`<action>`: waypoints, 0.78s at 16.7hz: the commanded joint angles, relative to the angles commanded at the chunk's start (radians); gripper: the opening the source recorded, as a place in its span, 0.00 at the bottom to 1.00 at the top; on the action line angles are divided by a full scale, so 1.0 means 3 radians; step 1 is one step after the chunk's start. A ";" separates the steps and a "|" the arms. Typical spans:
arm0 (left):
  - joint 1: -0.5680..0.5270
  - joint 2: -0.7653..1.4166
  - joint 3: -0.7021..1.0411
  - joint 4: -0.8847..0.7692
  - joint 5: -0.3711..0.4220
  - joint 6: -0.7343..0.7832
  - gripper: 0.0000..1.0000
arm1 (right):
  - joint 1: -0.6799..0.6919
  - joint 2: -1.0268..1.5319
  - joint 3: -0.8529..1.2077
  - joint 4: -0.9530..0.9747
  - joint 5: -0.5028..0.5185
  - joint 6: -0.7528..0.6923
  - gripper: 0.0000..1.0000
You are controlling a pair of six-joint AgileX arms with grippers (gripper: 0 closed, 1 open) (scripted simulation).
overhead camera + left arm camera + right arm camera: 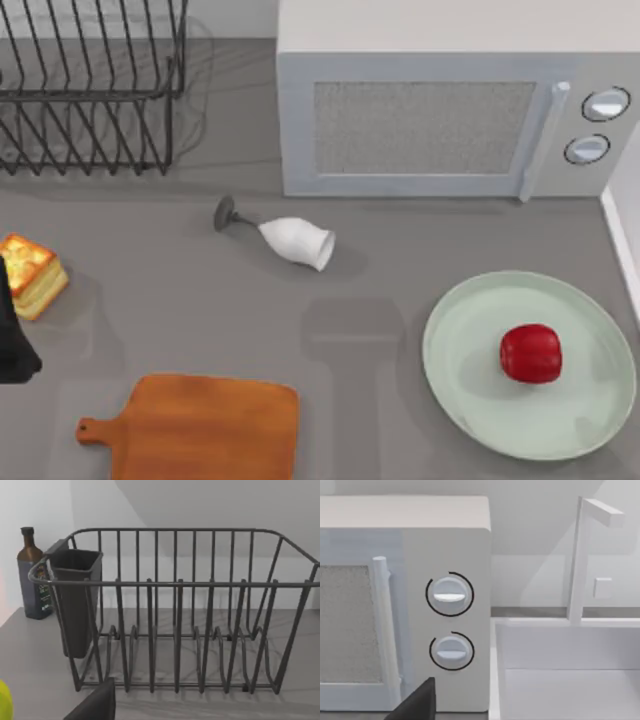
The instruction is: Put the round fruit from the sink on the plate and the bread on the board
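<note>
The round fruit (pixel 530 353), small and glossy red, rests on the pale green plate (pixel 470 395) at the right of the table. The bread (pixel 30 273), a golden slab with a toasted top, lies at the table's far left edge. The orange-brown board (pixel 205 430) lies bare at the front left, its handle pointing left. My left gripper (pixel 12 345) is a dark shape at the left edge, just in front of the bread and close against it. A dark part of my right gripper (pixel 416 702) shows in the right wrist view, facing the microwave and the white sink (pixel 570 680).
A wine glass (pixel 290 238) lies on its side mid-table. A microwave (pixel 450 110) stands at the back and a wire dish rack (pixel 90 90) at the back left. In the left wrist view a dark bottle (pixel 31 575) stands beside the rack. The sink's rim (pixel 625 240) bounds the right side.
</note>
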 joint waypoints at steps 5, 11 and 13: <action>0.0006 0.0206 0.0191 -0.0142 0.0000 0.0075 1.00 | 0.0000 0.0000 0.0000 0.0000 0.0000 0.0000 1.00; 0.0036 0.1530 0.1242 -0.0927 0.0000 0.0491 1.00 | 0.0000 0.0000 0.0000 0.0000 0.0000 0.0000 1.00; 0.0050 0.2168 0.1712 -0.1277 0.0000 0.0676 1.00 | 0.0000 0.0000 0.0000 0.0000 0.0000 0.0000 1.00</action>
